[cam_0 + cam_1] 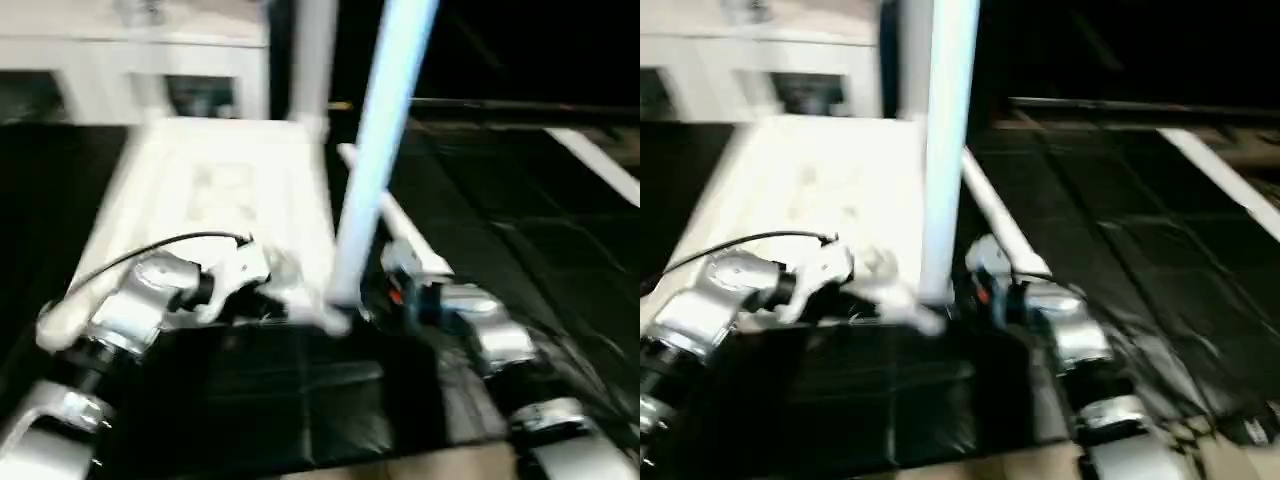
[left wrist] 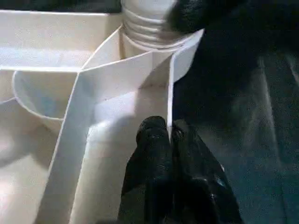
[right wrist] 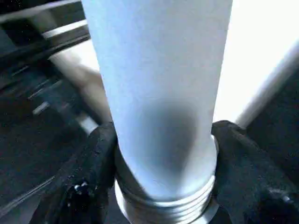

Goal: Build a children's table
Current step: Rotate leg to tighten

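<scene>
The white table top (image 1: 215, 180) lies ribbed side up on the black mat. One long white leg (image 1: 385, 120) stands tilted in its near right corner socket (image 2: 149, 28), threaded end down. My right gripper (image 3: 163, 154) is shut on this leg just above the thread, a finger on each side. My left gripper (image 2: 169, 133) is shut on the thin rim wall of the top beside that corner. A second leg (image 1: 312, 60) stands upright at the far right corner. A third leg (image 1: 400, 225) lies on the mat to the right of the top.
A white cabinet (image 1: 130, 70) with glass doors stands behind the table top. Black mat (image 1: 520, 220) covers the floor to the right and in front. A pale strip (image 1: 600, 165) runs across the mat at far right.
</scene>
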